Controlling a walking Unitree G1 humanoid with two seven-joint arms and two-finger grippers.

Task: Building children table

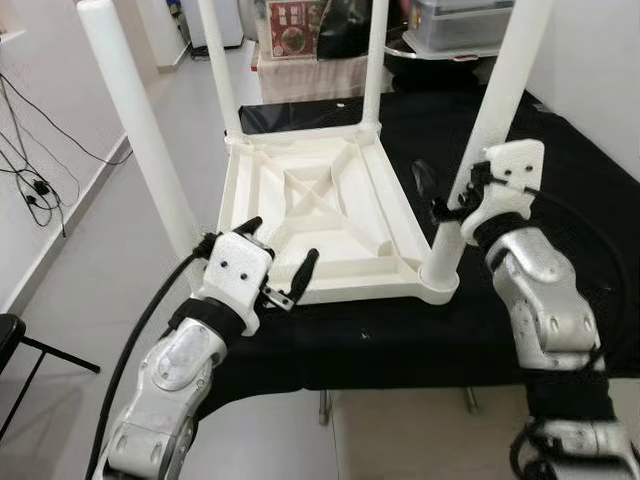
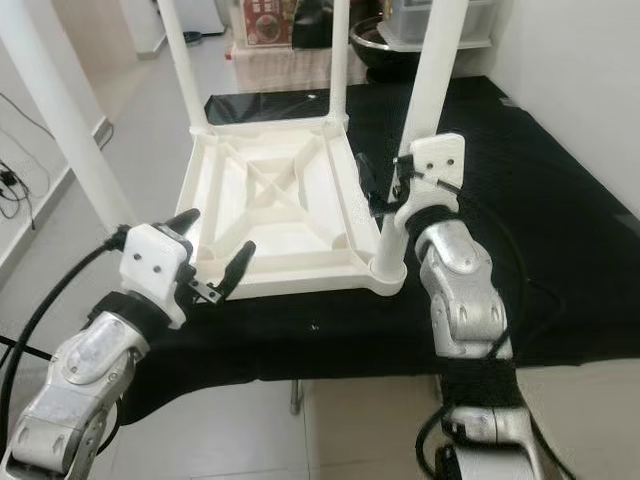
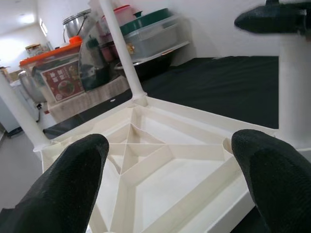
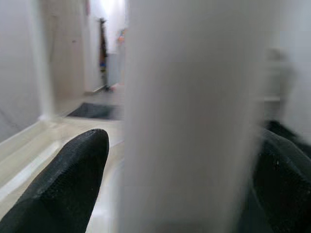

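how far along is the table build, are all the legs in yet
Mostly done, it seems: the upside-down tabletop lies on the black cloth with four legs standing at its corners. In hand: the right gripper is around the near right leg, perhaps seating it. The left gripper hovers open over the near edge. Left: flipping it upright.

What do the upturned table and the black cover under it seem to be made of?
The table looks like moulded white plastic, matte with a slight sheen: ribbed underside and smooth round legs. The black cover looks like woven fabric, matte and finely textured, hanging over the front edge.

White table (image 1: pixel 320 205) upside down, legs up
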